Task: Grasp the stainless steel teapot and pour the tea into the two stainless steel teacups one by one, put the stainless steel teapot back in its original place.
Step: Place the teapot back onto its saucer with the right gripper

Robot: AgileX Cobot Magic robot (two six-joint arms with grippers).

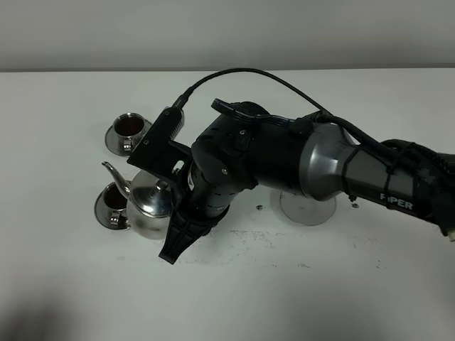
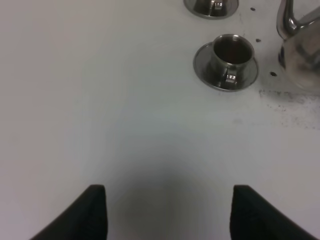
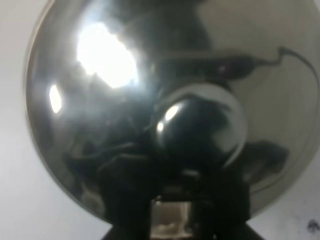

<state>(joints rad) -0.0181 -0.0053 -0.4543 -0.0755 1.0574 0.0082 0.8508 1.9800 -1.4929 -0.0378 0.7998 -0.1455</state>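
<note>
Right now my right tool [image 1: 173, 245] reaches across the bench [image 1: 64, 284] and sits against the teapot [image 1: 149, 206], on the side away from its spout. From the high camera I cannot tell whether it is clamped on the handle, since my own arm covers that part. My right wrist camera shows only the teapot's lid [image 3: 125, 100] and knob [image 3: 197, 127] filling the picture, with dark tool parts blurred at the edge, so the grip stays unclear there too.

The near teacup [image 1: 114, 201] stands on its saucer just beside the teapot, under the spout. The far teacup [image 1: 129, 126] is beyond it, dark inside. The tray [image 1: 307, 206] lies well apart from the teapot, half hidden under my right arm.

My left tool [image 2: 167, 212] shows only in its own wrist view, fingers spread wide over bare bench, holding nothing, with the near teacup [image 2: 231, 55] and the teapot's spout [image 2: 290, 17] ahead of it.
</note>
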